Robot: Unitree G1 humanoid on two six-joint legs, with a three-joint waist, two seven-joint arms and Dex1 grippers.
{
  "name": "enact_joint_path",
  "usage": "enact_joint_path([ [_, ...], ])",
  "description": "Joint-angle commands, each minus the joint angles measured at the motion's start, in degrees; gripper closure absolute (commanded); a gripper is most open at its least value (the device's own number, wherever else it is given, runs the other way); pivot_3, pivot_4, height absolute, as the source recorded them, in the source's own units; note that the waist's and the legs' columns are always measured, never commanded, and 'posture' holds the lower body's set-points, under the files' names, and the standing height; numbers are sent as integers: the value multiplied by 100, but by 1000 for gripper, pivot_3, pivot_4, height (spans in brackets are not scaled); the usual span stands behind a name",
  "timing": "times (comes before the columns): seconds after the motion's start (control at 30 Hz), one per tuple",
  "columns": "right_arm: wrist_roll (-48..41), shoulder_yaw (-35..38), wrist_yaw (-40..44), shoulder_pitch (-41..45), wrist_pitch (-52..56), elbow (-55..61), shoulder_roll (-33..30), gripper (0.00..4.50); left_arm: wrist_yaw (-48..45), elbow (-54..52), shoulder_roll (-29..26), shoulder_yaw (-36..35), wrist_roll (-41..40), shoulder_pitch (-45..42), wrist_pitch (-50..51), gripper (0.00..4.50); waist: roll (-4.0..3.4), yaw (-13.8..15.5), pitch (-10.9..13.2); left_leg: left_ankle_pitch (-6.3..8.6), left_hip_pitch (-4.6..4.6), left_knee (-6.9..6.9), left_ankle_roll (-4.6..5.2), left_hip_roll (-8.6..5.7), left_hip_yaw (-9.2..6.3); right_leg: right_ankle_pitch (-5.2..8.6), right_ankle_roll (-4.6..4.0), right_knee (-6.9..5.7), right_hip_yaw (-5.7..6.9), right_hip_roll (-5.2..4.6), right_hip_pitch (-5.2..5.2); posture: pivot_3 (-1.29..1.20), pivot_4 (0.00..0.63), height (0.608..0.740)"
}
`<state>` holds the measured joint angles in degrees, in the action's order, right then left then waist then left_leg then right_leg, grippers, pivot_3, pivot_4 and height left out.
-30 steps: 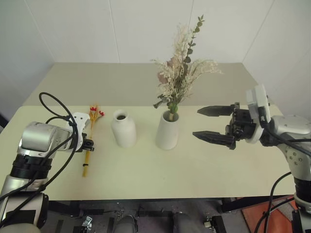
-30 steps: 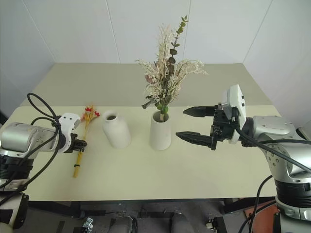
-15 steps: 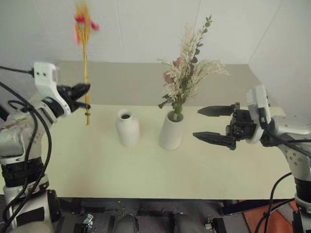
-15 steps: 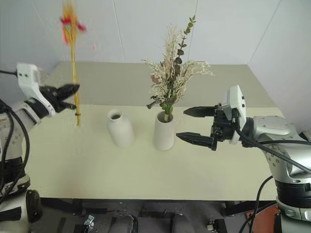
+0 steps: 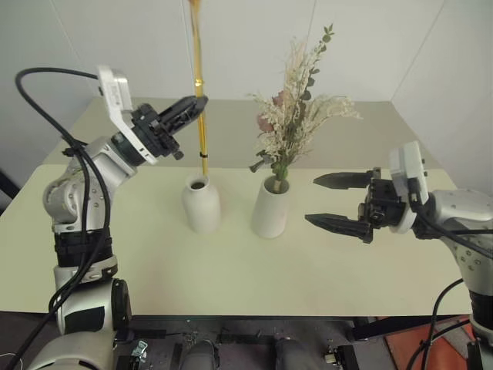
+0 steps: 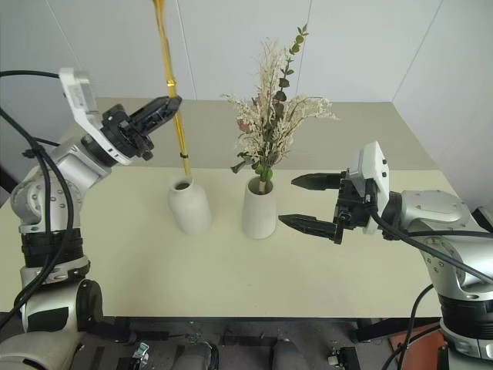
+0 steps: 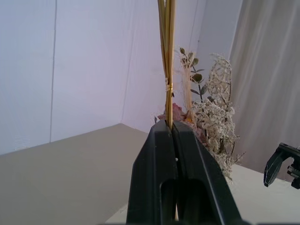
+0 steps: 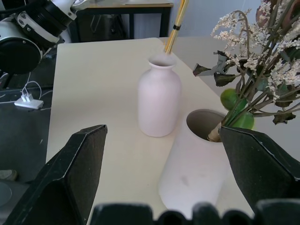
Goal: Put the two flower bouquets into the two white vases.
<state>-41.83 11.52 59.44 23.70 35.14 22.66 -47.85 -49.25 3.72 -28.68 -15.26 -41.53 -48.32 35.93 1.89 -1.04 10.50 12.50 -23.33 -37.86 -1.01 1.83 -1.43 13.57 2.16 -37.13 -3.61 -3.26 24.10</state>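
The left gripper point(image 5: 192, 104) is raised above the table's far left, its two black fingers pressed together on the thin bundle of yellow-orange stalks point(image 5: 199, 92). The bundle stands nearly upright in the grip, its top running out of the picture and its lower end hanging just above the mouth of the bottle-shaped white vase point(image 5: 200, 204). A small tie circles the stalks a little above that lower end. In the left wrist view the stalks rise straight up from between the closed fingers point(image 7: 154, 159). The bottle-shaped vase stands upright on the pale table point(image 5: 231, 270), left of centre. Just beside it, to its right and not touching, stands the tapered white vase point(image 5: 269, 210), which has a wide mouth. The bushy spray of cream and pale-pink dried flowers point(image 5: 296, 108) with green leaves already stands in this vase, its tan-brown stem leaning against the rim. To the right of both vases, the right gripper point(image 5: 339, 202) hovers above the table, pointing toward the tapered vase. Its two fingers are spread wide apart, one above the other, with nothing between them.
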Motion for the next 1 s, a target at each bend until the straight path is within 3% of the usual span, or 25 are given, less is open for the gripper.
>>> enact_joint_path([
  [0.03,-182,333,-120,-91,21,322,-122,0,-231,36,-127,123,186,63,-308,4467,0,-11,0,0,1,0,0,0,0,0,0,0,-1,0,0,0,150,740],
  [0.6,-332,320,-225,-206,-12,372,-145,0,140,23,-155,-334,-186,80,-322,4467,0,1,0,0,3,0,0,1,0,0,1,0,-1,1,-2,0,150,740],
  [1.0,-333,357,-237,-270,-38,391,-134,0,64,-393,-272,-61,-93,614,-231,4467,0,8,0,0,3,0,0,1,0,0,1,0,-1,0,-3,0,150,740],
])
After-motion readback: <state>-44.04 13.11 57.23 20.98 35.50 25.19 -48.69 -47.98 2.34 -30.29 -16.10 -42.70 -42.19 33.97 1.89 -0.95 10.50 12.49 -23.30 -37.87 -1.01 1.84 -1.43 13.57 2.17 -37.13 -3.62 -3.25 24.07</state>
